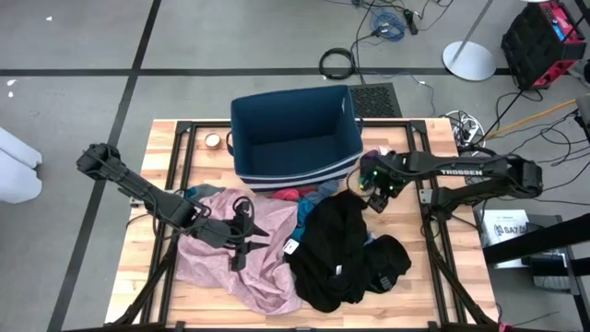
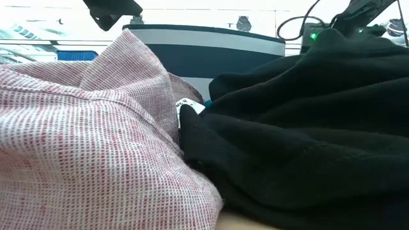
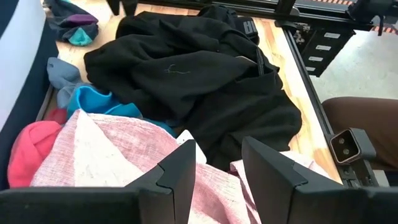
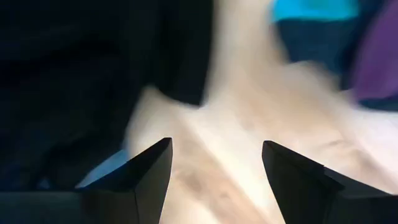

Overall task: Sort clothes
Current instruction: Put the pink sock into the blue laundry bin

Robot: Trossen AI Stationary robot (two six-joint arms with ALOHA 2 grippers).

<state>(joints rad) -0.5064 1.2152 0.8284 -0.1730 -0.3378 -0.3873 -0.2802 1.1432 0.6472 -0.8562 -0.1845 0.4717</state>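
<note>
High view: both parted claws, left claw (image 1: 241, 242) over woven pink garment (image 1: 221, 254), right claw (image 1: 376, 198) seemingly beside fleecy black garment (image 1: 336, 244).

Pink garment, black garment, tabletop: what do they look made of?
Pink garment: thin woven cloth, probably cotton or linen; a fine red-and-white weave shows up close, matte.
Black garment: thicker, soft knit, maybe fleece or sweatshirt jersey; fuzzy matte surface, heavy folds, lint specks.
Tabletop: pale wood planks, visible grain and seams, light sheen.
</note>
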